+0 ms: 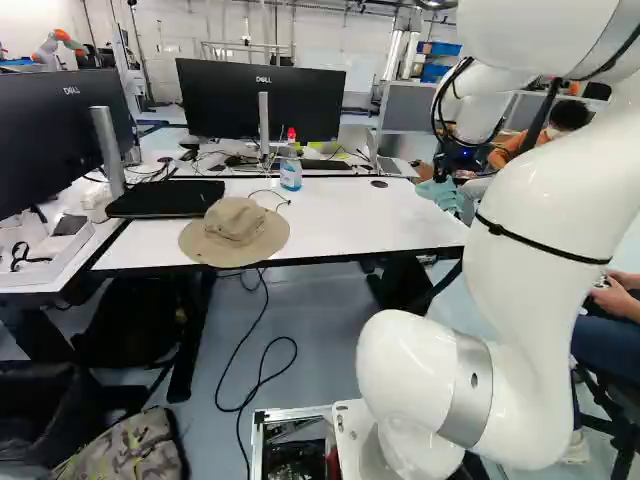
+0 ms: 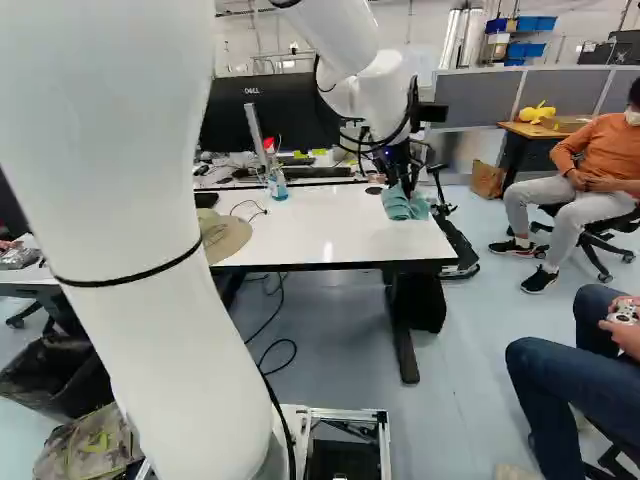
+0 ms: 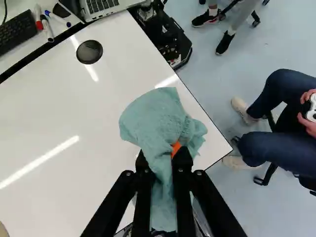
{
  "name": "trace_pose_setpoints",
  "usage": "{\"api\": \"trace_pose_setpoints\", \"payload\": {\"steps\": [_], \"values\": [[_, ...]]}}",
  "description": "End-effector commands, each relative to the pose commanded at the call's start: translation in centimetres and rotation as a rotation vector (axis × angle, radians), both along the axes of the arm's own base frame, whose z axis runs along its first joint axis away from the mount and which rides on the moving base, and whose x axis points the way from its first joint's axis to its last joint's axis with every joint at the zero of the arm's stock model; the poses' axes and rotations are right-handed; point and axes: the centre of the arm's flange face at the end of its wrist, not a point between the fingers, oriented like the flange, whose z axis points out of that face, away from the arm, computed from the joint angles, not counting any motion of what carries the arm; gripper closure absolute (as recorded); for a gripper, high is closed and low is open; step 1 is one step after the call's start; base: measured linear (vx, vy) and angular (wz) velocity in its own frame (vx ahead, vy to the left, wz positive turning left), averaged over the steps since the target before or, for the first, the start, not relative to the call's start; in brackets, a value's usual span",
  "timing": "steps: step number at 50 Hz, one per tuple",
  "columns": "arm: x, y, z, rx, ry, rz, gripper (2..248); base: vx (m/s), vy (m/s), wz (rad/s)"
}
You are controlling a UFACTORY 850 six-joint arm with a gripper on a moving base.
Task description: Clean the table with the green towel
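Note:
Over the right end of the white table (image 1: 350,215), the gripper (image 1: 441,170) points down with the green towel (image 1: 440,193) hanging from it. In the right base view the gripper (image 2: 398,180) and the towel (image 2: 405,206) show near the table's right edge. The wrist view shows the gripper (image 3: 164,160) shut on the bunched towel (image 3: 157,118), an orange pad against the cloth. The towel spreads ahead of the fingers and trails back between them, near the table corner. Whether its underside touches the tabletop I cannot tell.
A tan hat (image 1: 236,230), a spray bottle (image 1: 291,165) and a black round disc (image 3: 89,52) lie or stand on the table. Monitors (image 1: 262,100) and a laptop (image 3: 101,6) are beyond. A seated person's legs (image 3: 276,113) are beside the table's right end. Another robot (image 1: 60,44) stands far back.

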Motion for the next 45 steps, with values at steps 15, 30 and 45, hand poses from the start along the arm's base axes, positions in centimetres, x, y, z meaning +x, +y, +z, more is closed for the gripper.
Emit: {"api": "trace_pose_setpoints", "payload": {"steps": [15,30,45], "values": [[0.5,-1.2,0.0,-0.002,-0.003,-0.014,201,0.000,0.000,0.000],[0.5,-1.2,0.0,-0.002,-0.003,-0.014,141,0.000,0.000,0.000],[0.5,-1.2,0.0,-0.002,-0.003,-0.014,70,0.000,0.000,0.000]]}}
